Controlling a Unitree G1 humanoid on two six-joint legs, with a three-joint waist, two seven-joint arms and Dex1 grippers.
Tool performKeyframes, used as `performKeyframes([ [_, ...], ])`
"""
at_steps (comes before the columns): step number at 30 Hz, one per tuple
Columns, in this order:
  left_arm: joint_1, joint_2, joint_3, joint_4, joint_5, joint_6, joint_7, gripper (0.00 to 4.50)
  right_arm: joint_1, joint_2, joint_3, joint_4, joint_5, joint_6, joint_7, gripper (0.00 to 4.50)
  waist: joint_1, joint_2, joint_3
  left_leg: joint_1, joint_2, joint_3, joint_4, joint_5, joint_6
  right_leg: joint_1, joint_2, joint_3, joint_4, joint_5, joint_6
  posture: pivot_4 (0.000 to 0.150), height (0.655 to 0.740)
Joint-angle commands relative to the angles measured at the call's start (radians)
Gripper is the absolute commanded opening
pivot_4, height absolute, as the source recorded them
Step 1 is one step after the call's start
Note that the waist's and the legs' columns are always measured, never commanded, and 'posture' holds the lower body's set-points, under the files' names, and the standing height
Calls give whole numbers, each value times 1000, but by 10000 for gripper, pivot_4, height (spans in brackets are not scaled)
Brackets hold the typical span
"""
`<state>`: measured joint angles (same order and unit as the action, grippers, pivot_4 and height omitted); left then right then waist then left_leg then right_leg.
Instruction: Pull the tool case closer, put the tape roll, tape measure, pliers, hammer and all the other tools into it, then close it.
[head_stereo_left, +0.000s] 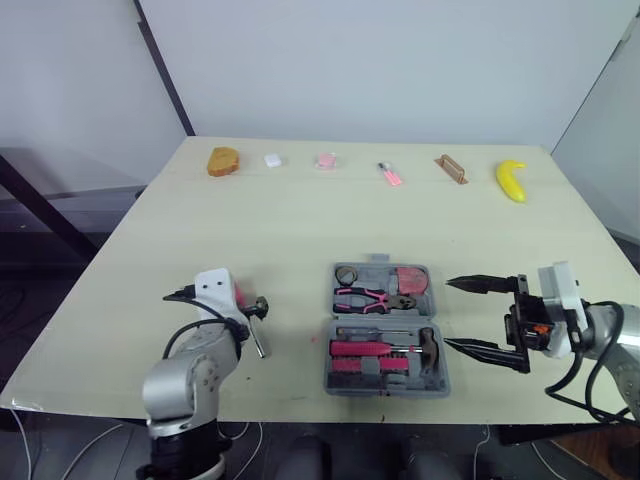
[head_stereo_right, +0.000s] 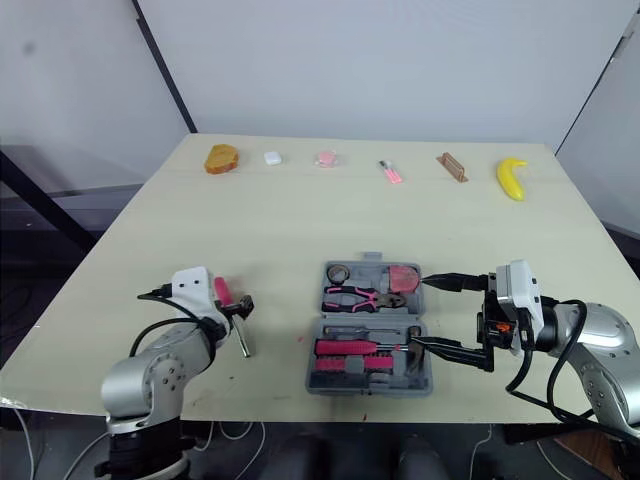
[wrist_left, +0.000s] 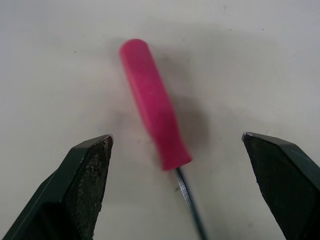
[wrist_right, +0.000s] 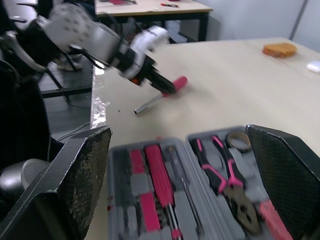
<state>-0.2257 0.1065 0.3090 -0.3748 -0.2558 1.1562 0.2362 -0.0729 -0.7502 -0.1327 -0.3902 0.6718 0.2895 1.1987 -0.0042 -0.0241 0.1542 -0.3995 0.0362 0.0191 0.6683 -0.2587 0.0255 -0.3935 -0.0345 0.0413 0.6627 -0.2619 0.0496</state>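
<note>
Left tool (wrist_left: 176, 136) is held with its two black fingers spread wide, poised over a pink-handled screwdriver (wrist_left: 152, 100) with a slim steel shaft. The screwdriver lies flat on the pale wooden surface (head_stereo_left: 300, 220), at 9 o'clock from the open grey plastic tool case (head_stereo_left: 390, 391). Nothing is gripped. The right tool (head_stereo_left: 449, 314) is likewise spread and empty, just at 3 o'clock of the case.

Inside the case are seen the small tape roll (head_stereo_left: 347, 274), the pink tape measure (head_stereo_left: 408, 279), the pink-and-black pliers (head_stereo_left: 368, 297) and the pink-handled hammer (head_stereo_left: 385, 349). The packing is therefore judged nearly done, and the screwdriver appears to be the one item near the case not yet packed. Its pickup is judged to be the step in hand.

Next, the left tool needs to be lowered until the handle sits between the fingers. The fingers are then to be pressed together on it, and it is to be carried toward 3 o'clock to a free slot. After that the case is to be closed.
</note>
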Motion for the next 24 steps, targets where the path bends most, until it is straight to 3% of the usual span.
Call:
performKeyframes([
  [1,-24,-23,-12,30,44,-32,35,44165,-34,-11,-1,-5,15,7,12,45000,-1,0,0,0,0,0,0,0,0,0,0,0,0,0,0,1500,7400],
  [7,-23,-50,-8,93,92,-87,51,44165,-56,-15,0,1,13,21,20,45000,-1,-1,0,0,0,0,0,0,0,0,0,0,0,0,0,1500,7400],
  [8,-21,-54,-9,107,95,-99,47,39137,-59,-16,0,1,12,23,21,45000,-1,-1,0,0,0,0,0,0,0,0,0,0,0,0,0,1500,7400],
  [9,-16,-53,-18,121,101,-118,39,38870,-60,-17,-2,0,13,26,20,45000,-1,-1,0,0,0,0,0,0,0,0,0,0,0,0,0,1500,7400],
  [10,-7,-49,-29,134,108,-141,30,35625,-58,-18,-5,-3,14,29,20,45000,0,0,0,0,0,0,0,0,0,0,0,0,0,0,0,1500,7400],
  [13,11,-36,-47,159,118,-184,1,21039,-51,-23,-12,-11,16,36,15,45000,0,0,0,0,0,0,0,0,0,0,0,0,0,0,0,1500,7400],
  [14,15,-33,-49,163,121,-191,-6,13788,-49,-24,-14,-12,16,39,14,45000,0,0,0,0,0,0,0,0,0,0,0,0,0,0,0,1500,7400],
  [17,29,-25,-45,163,123,-209,-23,5043,-41,-24,-17,-20,16,41,8,45000,-1,0,0,0,0,0,0,0,0,0,0,0,0,0,0,1500,7400],
  [24,54,44,-88,144,120,-232,-125,4675,-29,-13,-7,-33,10,40,-16,45000,-3,0,0,0,0,0,0,0,0,0,0,0,0,0,0,1500,7400],
])
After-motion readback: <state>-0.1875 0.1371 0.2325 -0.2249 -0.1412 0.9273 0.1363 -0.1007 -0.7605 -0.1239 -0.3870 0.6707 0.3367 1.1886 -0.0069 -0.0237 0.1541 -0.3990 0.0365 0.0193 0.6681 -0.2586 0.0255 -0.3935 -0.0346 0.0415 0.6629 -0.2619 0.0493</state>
